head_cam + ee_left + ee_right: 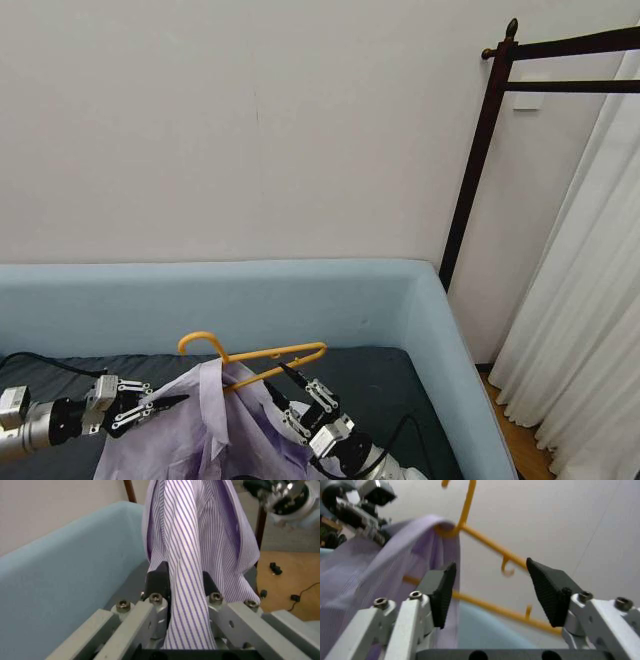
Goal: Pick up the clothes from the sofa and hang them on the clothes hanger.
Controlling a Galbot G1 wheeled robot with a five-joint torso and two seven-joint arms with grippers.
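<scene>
While the purple striped shirt (190, 440) drapes from the orange hanger (268, 353) above the blue sofa (300, 300), the left gripper (168, 403) pinches a fold of its fabric tight. The right gripper (283, 383) sits with jaws wide at the hanger's lower bar, well apart from the dark rack (478, 150).

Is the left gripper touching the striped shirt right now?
Touching. In the left wrist view the left gripper pinches a fold of the striped shirt between its pads.
</scene>
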